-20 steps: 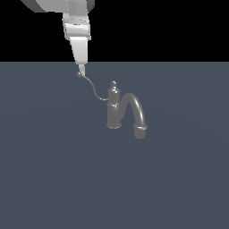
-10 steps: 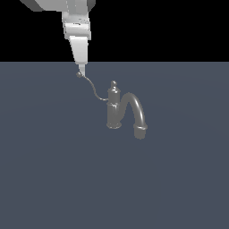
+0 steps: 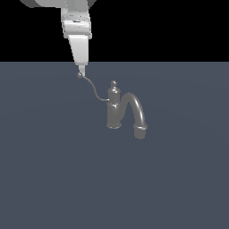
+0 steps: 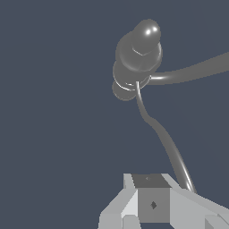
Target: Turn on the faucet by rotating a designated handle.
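Only the arm has shifted slightly since the earlier frames: faucet and lever sit as they did.

Largest first, the flat slate-blue worktop point(image 3: 53, 179) fills the lower scene. On it, just right of centre in the exterior view, stands the small dull grey metal faucet point(image 3: 114, 109), with an upright cylindrical body, a knob-topped cap and a thick arched spout curling down toward four o'clock to a collared end. From the body's upper part the thin S-curved grey wire handle point(image 3: 95, 91) runs out toward ten o'clock and ends in a small ball tip.

My white end effector point(image 3: 81, 70) hangs straight down from twelve o'clock with its tip at that ball, touching it or just beside it; I cannot tell which. The wrist view shows the handle point(image 4: 165, 143) running from the faucet cap point(image 4: 138, 49) to my fingers point(image 4: 152, 203), which look drawn close together, but whether they grip the wire or only rest against it I cannot tell.

I judge the approach finished and the turning not yet begun. The next move calls for a sideways push on the ball tip along an arc centred on the faucet body, keeping height steady so the tip does not slip off the thin wire.
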Motion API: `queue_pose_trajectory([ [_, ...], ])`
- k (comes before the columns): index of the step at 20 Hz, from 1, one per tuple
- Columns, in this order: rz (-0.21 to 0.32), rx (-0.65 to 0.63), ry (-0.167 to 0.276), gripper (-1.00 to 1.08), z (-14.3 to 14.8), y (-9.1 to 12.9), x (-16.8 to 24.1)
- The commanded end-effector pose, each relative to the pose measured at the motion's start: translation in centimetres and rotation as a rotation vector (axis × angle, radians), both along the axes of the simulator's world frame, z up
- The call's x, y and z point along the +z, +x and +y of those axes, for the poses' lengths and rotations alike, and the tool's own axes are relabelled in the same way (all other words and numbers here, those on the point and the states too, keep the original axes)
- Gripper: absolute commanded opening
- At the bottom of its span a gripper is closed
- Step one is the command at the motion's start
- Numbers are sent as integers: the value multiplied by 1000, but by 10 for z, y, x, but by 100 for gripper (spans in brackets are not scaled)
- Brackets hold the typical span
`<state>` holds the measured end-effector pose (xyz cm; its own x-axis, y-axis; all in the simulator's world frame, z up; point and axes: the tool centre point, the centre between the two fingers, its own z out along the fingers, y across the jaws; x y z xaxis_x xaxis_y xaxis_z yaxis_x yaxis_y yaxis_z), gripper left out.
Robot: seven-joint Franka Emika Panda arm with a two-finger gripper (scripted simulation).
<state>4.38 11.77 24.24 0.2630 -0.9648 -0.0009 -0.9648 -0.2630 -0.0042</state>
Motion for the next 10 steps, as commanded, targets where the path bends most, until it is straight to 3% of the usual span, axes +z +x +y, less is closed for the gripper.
queue_pose_trajectory([
  [1, 4, -1, -2, -100, -4, -9, 0],
  [10, 4, -1, -2, -100, -11, -35, 0],
])
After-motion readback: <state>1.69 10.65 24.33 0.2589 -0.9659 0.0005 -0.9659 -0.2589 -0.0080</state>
